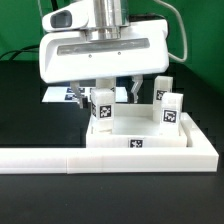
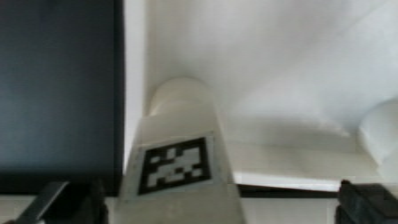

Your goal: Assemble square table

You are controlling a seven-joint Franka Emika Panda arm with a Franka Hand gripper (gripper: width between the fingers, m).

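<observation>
A black surface [image 1: 20, 100] backed by green carries a long white rail [image 1: 60, 158] across the front, and the square slab [image 1: 140, 140] lies just behind that rail, touching it. Four tagged leg blocks stand upright on the slab: two [image 1: 102, 108] at its corners toward the exterior view's left, two [image 1: 168, 106] close together toward the exterior view's right. The tool [image 1: 104, 93] hangs directly over a left-hand leg, its fingers spread wide on either side and holding nothing. The wrist view shows that leg's tag between the dark fingertips [image 2: 47, 200]. The step looks like seating legs in the slab's sockets; next, the tool would need to descend squarely and close on this leg.
</observation>
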